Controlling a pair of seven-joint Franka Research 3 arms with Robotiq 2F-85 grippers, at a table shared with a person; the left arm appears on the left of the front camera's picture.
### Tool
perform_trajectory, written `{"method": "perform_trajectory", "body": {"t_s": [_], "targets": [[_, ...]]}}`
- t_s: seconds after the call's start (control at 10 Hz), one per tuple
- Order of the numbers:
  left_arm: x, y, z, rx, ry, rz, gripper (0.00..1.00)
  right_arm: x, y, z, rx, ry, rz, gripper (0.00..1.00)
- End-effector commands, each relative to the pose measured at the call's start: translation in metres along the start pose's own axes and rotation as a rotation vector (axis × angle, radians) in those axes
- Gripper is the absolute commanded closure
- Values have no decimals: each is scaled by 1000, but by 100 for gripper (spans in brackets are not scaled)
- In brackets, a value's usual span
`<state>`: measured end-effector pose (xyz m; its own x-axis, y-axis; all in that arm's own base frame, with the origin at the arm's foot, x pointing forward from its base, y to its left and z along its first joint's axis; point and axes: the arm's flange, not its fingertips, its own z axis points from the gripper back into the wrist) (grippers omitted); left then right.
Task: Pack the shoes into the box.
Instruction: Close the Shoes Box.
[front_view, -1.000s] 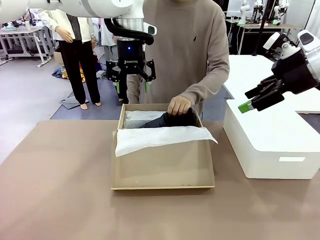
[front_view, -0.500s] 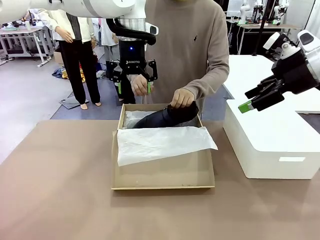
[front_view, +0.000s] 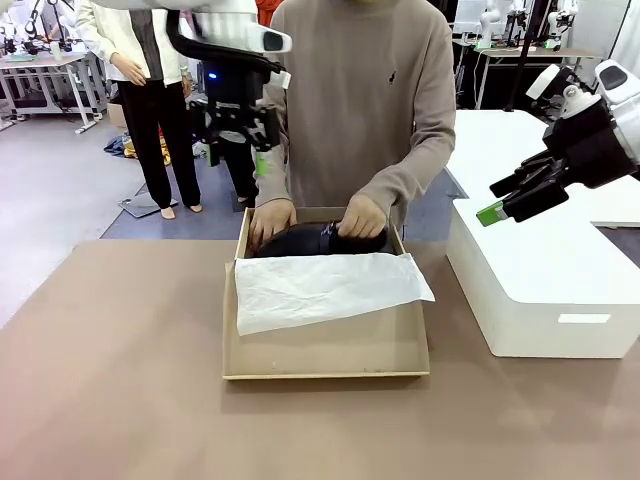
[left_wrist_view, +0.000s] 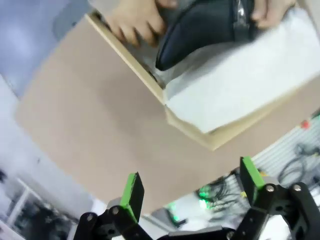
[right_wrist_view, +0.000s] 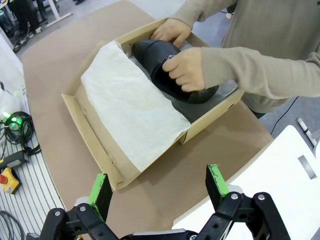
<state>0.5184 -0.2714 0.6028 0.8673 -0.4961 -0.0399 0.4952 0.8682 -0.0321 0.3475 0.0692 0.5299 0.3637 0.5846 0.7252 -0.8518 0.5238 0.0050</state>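
Observation:
The tan cardboard box sits mid-table, lined with white tissue paper draped over its near half. One of the shoes, glossy black, lies in the far end of the box under both of the person's hands. My left gripper hangs open high above the box's far left corner, holding nothing. My right gripper hovers open over the white block to the right. The right wrist view looks down on the shoe, the box and the open right gripper. In the left wrist view, the shoe lies beyond the open left gripper.
A large white block-like box stands on the table right of the cardboard box. The person stands at the far edge, arms reaching into the box. Bare brown tabletop stretches to the left and front.
The person lowered the black shoe into the box and brought a second hand onto it. My left arm rose and shifted left, away from the box. The right arm stayed still.

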Motion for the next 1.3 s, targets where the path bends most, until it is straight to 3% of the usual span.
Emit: {"method": "perform_trajectory", "body": {"t_s": [0.0,0.3,0.5,0.7,1.2], "targets": [[-28,33,-9,-57,42,-272,0,0,-3,-1,17,-23,17,0],[-38,62,-11,-159,-24,-697,0,0,-3,-1,17,-23,17,0],[-44,78,-14,-138,-8,-890,0,0,-3,-1,17,-23,17,0],[-28,69,-9,-128,-23,-803,0,0,-3,-1,17,-23,17,0],[-28,69,-9,-128,-23,-803,0,0,-3,-1,17,-23,17,0]]}}
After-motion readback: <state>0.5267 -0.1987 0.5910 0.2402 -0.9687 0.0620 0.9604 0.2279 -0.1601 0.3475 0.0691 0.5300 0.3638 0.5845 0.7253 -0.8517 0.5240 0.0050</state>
